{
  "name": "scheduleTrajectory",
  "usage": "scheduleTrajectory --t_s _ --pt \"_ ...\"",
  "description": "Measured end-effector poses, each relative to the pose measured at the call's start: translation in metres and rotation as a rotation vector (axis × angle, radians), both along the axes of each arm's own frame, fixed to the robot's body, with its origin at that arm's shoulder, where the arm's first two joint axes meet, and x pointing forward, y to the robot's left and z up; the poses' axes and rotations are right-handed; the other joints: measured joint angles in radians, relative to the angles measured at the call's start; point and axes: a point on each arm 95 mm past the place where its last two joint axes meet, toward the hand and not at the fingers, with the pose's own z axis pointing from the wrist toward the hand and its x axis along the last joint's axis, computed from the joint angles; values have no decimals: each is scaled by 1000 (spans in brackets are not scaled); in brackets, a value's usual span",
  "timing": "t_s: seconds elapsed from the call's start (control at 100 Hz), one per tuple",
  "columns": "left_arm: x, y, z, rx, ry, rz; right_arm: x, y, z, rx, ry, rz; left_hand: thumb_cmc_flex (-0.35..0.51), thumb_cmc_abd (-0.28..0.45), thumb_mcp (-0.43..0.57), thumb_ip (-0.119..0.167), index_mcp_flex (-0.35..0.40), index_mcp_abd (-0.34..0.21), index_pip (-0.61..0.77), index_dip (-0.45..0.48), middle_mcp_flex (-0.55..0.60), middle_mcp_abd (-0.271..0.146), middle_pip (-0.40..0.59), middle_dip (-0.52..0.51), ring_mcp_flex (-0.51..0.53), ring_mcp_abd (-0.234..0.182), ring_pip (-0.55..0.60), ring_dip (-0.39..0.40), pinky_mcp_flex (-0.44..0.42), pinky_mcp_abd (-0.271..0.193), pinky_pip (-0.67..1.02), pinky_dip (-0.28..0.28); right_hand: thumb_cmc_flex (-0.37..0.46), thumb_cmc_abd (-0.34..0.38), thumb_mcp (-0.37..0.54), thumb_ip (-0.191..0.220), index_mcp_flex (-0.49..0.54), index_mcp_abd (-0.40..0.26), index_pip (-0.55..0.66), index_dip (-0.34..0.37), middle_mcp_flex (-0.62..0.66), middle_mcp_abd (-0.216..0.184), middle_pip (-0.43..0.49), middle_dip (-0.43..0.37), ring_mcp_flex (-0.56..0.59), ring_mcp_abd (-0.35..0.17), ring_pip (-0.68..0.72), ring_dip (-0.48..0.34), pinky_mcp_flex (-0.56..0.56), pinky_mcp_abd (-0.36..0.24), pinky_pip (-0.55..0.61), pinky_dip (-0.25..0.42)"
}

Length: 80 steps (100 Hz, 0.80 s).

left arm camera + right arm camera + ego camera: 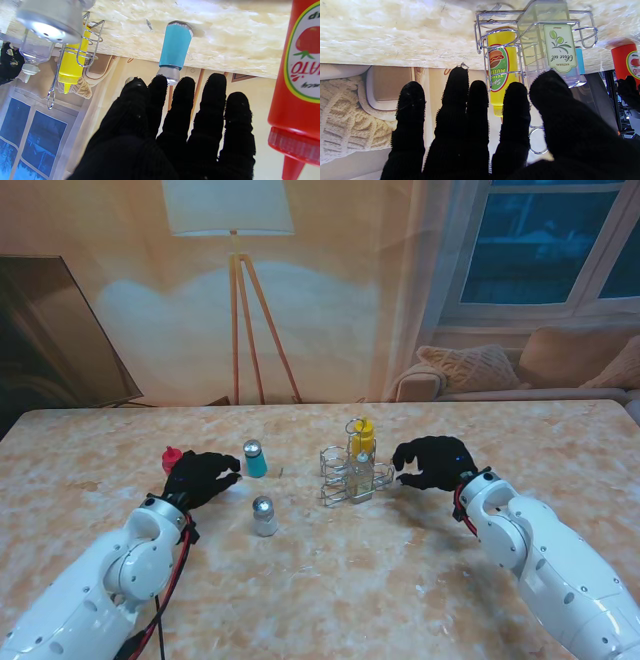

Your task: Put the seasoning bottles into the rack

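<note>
Both arms – glossy white rounded shells, grey joint rings, small dark screw dots. Left hand (201,476), right hand (433,462) – black fuzzy knit gloves, five fingers each. Red and black cables at both wrists.

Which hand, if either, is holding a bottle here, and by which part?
Neither. The left hand and right hand are both open, fingers spread, gripping nothing.

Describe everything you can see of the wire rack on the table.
The wire rack is a small frame of thin, shiny metal wire with several open compartments. It stands upright on the table, near the middle. A yellow mustard bottle and a clear olive oil bottle stand in it. The right hand is beside it, open, apparently not touching.
</note>
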Motion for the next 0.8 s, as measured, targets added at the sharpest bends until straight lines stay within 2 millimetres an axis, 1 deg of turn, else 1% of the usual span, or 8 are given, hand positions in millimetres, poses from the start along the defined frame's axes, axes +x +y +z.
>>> scheduleTrajectory --t_s 0.29,0.34,0.37,0.49,0.5,0.54,0.61,0.8 --pt "-3 -3 10 14 27 -60 0 -1 0 3 4 -4 -10 -2 1 0 0 -5 0 0 -13 -5 -16 0 0 0 0 0 12 0 11 0 0 0 0 0 0 0 0 0 0 0 0 0 0 0 0 0 -1 0 0 -1" --pt "-4 -4 11 19 35 -76 1 -1 0 4 3 -6 -22 -13 1 0 -3 -9 0 0 -25 -11 -20 0 0 -1 0 0 17 0 13 0 0 0 0 0 0 0 0 0 0 0 0 0 0 0 0 0 -1 0 0 -2" --pt "-4 -5 12 22 40 -85 1 -2 1 5 3 -7 -23 -13 1 0 -24 -10 0 0 -26 -12 -20 -1 -1 -1 0 0 18 0 14 0 0 0 0 0 0 0 0 0 0 0 0 0 -1 0 0 0 -3 0 0 -2" --pt "-5 -7 15 35 54 -113 1 -3 0 12 6 -11 -46 -14 1 0 -15 -12 -9 0 -50 -13 -22 -9 -11 -11 0 0 23 0 20 0 0 0 0 0 0 0 0 0 0 0 0 0 -1 0 0 0 -4 0 0 -2" --pt "-5 -8 16 36 55 -115 1 -3 0 12 6 -12 -47 -14 1 0 -16 -12 -11 0 -50 -13 -40 -11 -12 -11 0 0 24 0 20 0 0 0 0 0 0 0 0 0 0 0 0 0 -1 0 0 0 -4 0 0 -2" --pt "-5 -9 17 39 59 -122 1 -3 0 13 7 -13 -50 -14 1 0 -38 -12 -16 -3 -61 -13 -42 -12 -12 -11 -1 0 25 0 20 0 0 0 0 0 0 0 0 0 0 0 0 0 -1 0 0 0 -4 0 0 -2" --pt "-5 -11 19 40 69 -134 1 -4 -1 16 11 -16 -60 -14 2 0 -28 -12 -27 -3 -74 -13 -53 -13 -33 -12 -2 0 25 0 20 0 0 0 0 0 0 0 0 0 0 0 0 0 -2 0 0 0 -4 1 0 -2" --pt "-7 -15 25 36 96 -177 3 -6 -2 16 21 -20 -96 -14 14 0 -28 -12 -42 -16 -87 -13 -57 -23 -35 -13 -26 0 26 -1 16 0 2 0 0 0 0 0 0 0 0 0 0 0 -2 0 0 0 -4 1 0 -2"
